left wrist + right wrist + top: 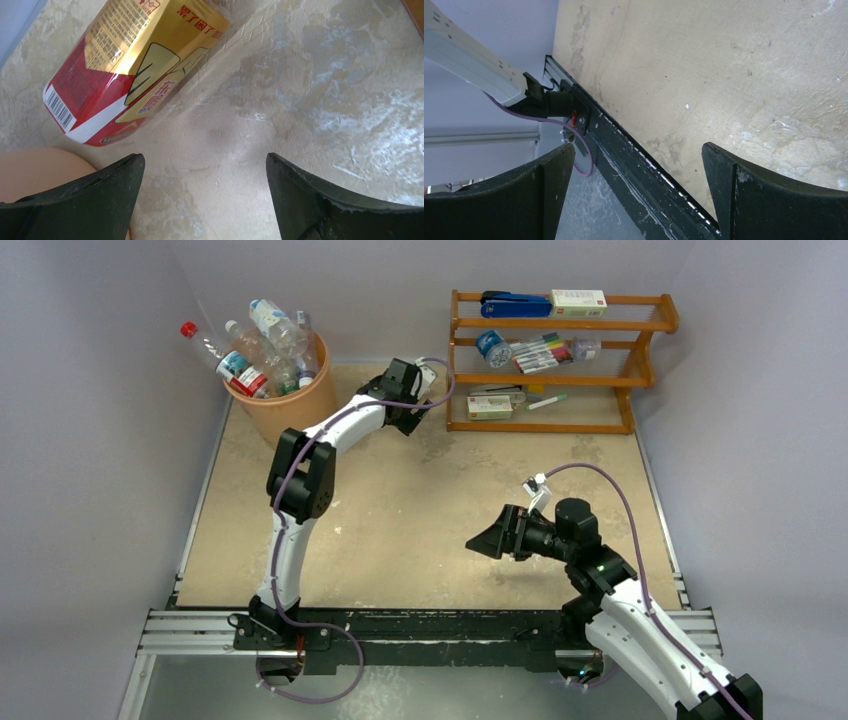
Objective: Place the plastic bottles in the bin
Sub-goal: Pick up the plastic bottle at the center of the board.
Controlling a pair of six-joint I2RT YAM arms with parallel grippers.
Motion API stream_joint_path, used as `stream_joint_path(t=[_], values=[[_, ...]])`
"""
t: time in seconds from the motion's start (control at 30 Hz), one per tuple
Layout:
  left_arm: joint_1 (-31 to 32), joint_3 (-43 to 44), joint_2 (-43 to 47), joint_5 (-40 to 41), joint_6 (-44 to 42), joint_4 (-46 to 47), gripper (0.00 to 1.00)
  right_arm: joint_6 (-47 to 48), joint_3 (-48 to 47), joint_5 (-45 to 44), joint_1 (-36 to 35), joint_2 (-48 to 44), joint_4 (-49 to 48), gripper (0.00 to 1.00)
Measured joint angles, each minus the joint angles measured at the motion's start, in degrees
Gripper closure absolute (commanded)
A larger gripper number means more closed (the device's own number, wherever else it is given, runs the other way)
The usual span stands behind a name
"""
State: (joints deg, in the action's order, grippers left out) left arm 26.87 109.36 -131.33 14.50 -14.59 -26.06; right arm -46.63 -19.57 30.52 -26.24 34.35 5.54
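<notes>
Bottle, red-gold boxy bottle point(125, 65), lies on its side on table point(310, 100), just beside bin point(35, 172), ahead of L gripper point(205, 157), whose jaws are spread w/ nothing held. Likely light, smooth and slippery; take it across flat sides, mid-body. R gripper point(639, 147) is spread too, empty. Other bottles point(265, 350) sit in bin.

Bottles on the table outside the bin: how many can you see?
1: the red-and-gold bottle, beside the bin, just ahead of the open left gripper. The left arm may hide others in the top view.
</notes>
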Motion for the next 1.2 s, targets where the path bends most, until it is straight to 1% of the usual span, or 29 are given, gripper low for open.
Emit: stream_joint_path(t=[0.2,0.3,0.47,0.53,0.7,0.83,0.97,1.2], values=[[-0.02,1.18,-1.84,0.96,-1.03,2.40,0.10,-0.39,1.31,0.04,-0.02,3.26,-2.58,0.00],[-0.02,0.68,-1.60,1.18,-1.60,5.81,0.10,-0.44,1.86,0.07,-0.02,4.76,-4.17,0.00],[-0.24,-3.26,0.42,2.21,-3.23,12.52,0.09,-0.66,3.17,0.31,-0.02,7.28,-7.19,0.00],[-0.59,-3.17,0.42,2.43,-3.72,14.21,0.10,-0.79,3.50,0.46,-0.02,8.41,-8.00,0.00],[-2.25,1.73,-1.16,1.81,-4.42,14.58,0.09,-0.79,3.87,0.50,-0.02,10.97,-9.77,0.00],[-3.98,3.82,-1.49,-1.01,-4.11,14.34,0.09,-0.79,4.15,0.55,-0.02,13.07,-11.89,0.00],[-5.42,9.18,-4.42,-4.66,-3.39,12.94,0.09,-0.81,4.46,0.74,-0.02,16.09,-13.90,0.00],[-6.25,9.64,-5.55,-7.26,-0.04,13.79,0.08,-0.81,4.83,1.38,-0.02,19.89,-17.40,0.00]])
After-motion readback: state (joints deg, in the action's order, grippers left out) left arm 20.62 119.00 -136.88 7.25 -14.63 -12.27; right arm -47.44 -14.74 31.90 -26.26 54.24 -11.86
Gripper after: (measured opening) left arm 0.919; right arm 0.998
